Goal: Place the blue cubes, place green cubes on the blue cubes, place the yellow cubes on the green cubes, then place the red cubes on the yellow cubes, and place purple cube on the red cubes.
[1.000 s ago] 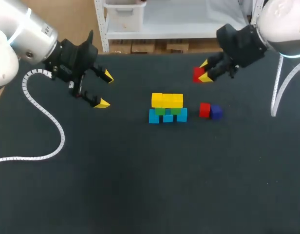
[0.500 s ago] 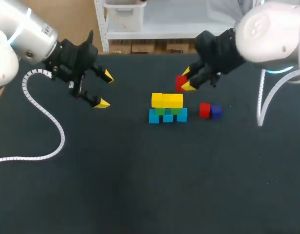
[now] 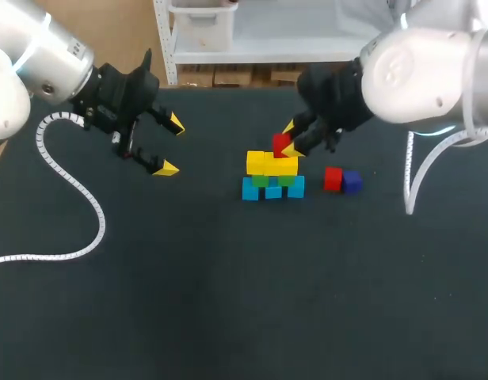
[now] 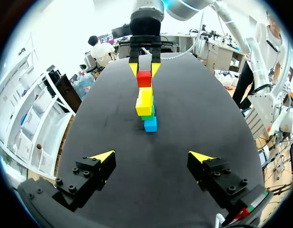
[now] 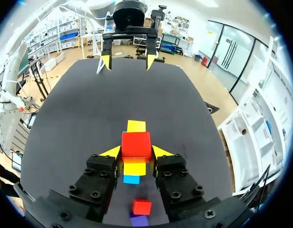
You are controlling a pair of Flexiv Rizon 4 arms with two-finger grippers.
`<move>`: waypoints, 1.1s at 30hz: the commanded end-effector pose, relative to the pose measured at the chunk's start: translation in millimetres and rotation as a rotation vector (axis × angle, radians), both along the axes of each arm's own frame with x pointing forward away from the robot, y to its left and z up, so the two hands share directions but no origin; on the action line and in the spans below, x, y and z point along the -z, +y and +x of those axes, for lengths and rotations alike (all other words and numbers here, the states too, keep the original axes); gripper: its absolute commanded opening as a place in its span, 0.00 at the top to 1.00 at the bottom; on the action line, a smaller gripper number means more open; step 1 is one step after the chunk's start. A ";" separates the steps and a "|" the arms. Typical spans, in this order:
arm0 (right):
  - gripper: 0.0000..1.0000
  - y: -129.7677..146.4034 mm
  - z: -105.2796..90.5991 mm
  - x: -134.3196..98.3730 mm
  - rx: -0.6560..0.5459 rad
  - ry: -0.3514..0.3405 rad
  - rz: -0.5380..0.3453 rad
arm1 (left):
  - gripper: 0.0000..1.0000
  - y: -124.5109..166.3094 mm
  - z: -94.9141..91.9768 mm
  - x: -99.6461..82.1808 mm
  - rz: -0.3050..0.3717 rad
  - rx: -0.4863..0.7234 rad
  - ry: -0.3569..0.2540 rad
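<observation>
On the black table stands a small wall: a row of blue cubes (image 3: 273,188), green cubes (image 3: 272,180) on them, and yellow cubes (image 3: 272,164) on top. My right gripper (image 3: 289,140) is shut on a red cube (image 3: 281,145) just above the right part of the yellow row. In the right wrist view that red cube (image 5: 136,144) sits between the fingers, over the yellow cubes (image 5: 136,126). A second red cube (image 3: 332,178) and a purple cube (image 3: 352,182) lie together to the right of the wall. My left gripper (image 3: 171,145) hangs open and empty at the left.
A white ribbed cable (image 3: 70,198) from my left arm loops across the table's left part. In the left wrist view the wall (image 4: 145,107) stands well ahead of my open left gripper (image 4: 152,156), with bare table between.
My right arm has carried the red cube leftward and down from the far right to just over the yellow row. The left arm has stayed still.
</observation>
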State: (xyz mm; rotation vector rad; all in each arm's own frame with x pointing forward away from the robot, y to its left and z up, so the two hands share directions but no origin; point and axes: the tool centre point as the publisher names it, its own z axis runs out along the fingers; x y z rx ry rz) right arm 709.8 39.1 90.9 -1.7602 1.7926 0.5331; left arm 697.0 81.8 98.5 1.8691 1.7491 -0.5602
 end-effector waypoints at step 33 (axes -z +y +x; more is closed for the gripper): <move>1.00 -0.6 -0.8 10.2 0.018 0.009 -0.007 | 0.00 0.0 1.3 0.7 -0.001 0.002 0.001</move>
